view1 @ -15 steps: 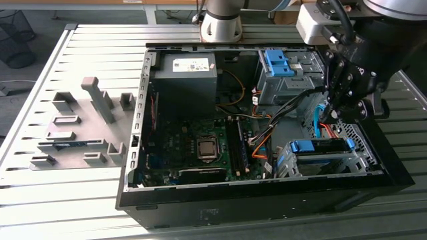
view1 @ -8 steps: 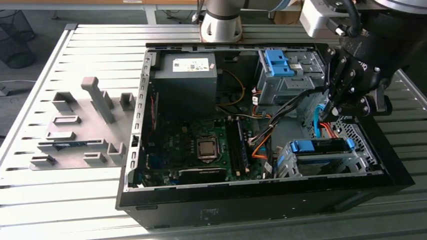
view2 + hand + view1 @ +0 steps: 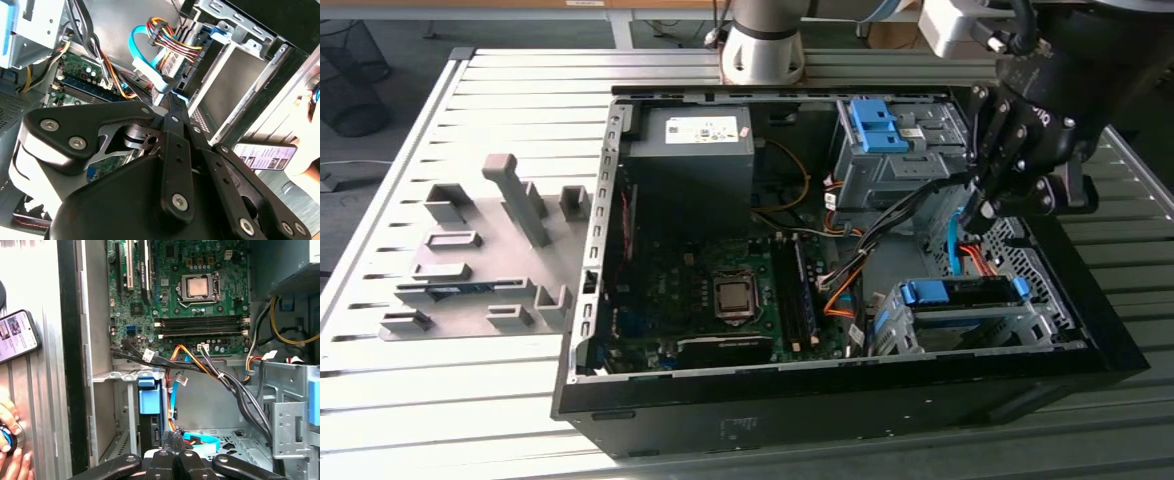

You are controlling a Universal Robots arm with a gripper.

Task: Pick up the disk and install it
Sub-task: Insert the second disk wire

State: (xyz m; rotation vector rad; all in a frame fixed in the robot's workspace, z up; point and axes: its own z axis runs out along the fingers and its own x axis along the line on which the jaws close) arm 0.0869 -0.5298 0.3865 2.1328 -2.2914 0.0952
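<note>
You won't get legible text here: sticker on the power-supply box (image 3: 700, 128) and the phone (image 3: 17, 335) screen are unreadable.

The gripper (image 3: 983, 215) hangs low inside the open computer case (image 3: 854, 385), close to its wall on the exterior view's right. Loose cables (image 3: 210, 367) (black, orange and blue) cross the gap between the two drive cages (image 3: 897, 165). The motherboard (image 3: 707, 290) lies open from above. A phone (image 3: 17, 335) rests outside the case wall.
</note>
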